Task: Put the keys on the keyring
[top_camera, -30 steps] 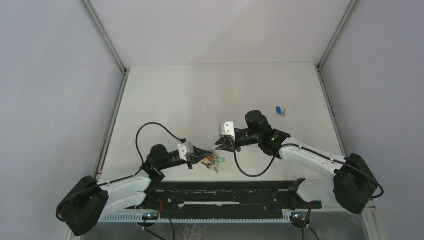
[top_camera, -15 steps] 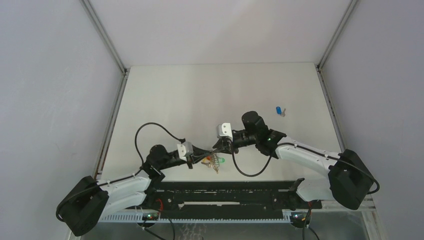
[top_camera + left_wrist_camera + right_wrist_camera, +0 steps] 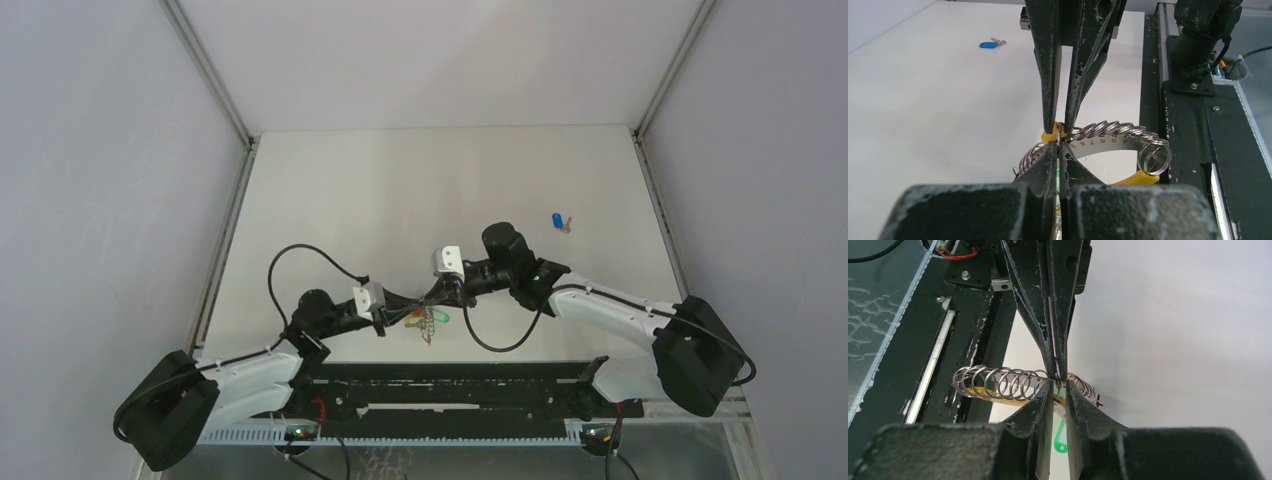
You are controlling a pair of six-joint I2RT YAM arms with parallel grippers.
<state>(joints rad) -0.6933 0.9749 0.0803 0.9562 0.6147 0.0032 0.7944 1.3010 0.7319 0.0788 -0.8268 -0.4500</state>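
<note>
Left hand [image 3: 393, 313]: my fingers are pressed together on the keyring, pinching its metal at the very tips. In my left wrist view the two pads meet with only a sliver of light between them.

Keyring [image 3: 1118, 130]: it hangs between my two hands, lifted just above the near part of the worktop [image 3: 400, 190]. A row of silver split rings arcs away from my pinch along a stamped metal strip. A yellow piece shows under the far end, and the last ring stands up at that end.

Green cap [image 3: 1060, 439]: it hangs below the bunch and shows under my right fingers in the right wrist view.

Right hand [image 3: 433, 297]: its tips point straight at my left hand's tips and nearly touch them. The fingers are drawn in to a narrow slot but do not pinch the yellow key.

Yellow key [image 3: 1049, 135]: its cap sits right at my right fingertips, against the first ring of the keyring. I cannot tell whether it is threaded on.

Blue key [image 3: 557, 220]: it lies flat on the worktop, far to the right and well apart from both hands.
</note>
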